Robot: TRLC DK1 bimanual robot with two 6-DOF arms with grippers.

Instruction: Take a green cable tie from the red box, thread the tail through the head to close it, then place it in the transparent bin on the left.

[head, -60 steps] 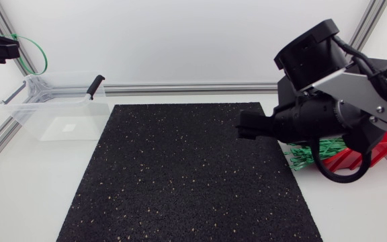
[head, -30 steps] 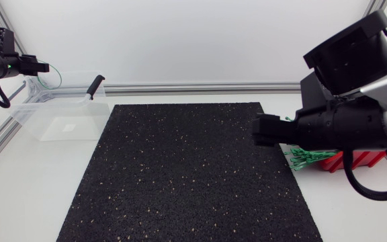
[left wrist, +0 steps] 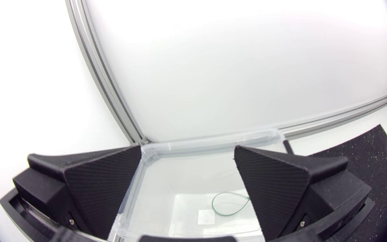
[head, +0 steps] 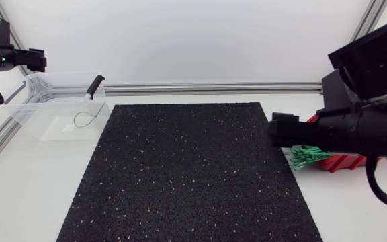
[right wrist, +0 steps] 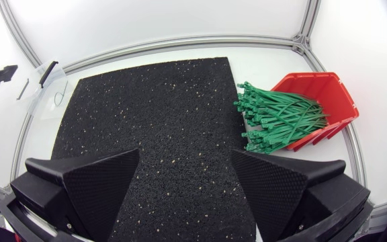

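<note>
A closed green cable tie loop [head: 86,119] [left wrist: 230,204] lies on the floor of the transparent bin [head: 29,111] [left wrist: 160,151] at the table's back left. My left gripper [head: 37,60] [left wrist: 188,178] hovers above the bin's far left corner, open, with nothing between its fingers. The red box [head: 345,162] [right wrist: 324,91] sits at the right edge, with a pile of green cable ties [head: 308,157] [right wrist: 277,117] spilling out of it toward the mat. My right gripper [head: 279,131] [right wrist: 187,181] hangs open and empty above the mat's right edge, beside the ties.
A black speckled mat [head: 190,171] [right wrist: 153,121] covers the middle of the table. A black handle is fixed to the bin's back right rim. An aluminium frame rail [head: 200,87] runs along the back edge.
My left gripper has gone from shut to open and the looped tie has dropped from it into the bin. The right arm has drawn back to the right.
</note>
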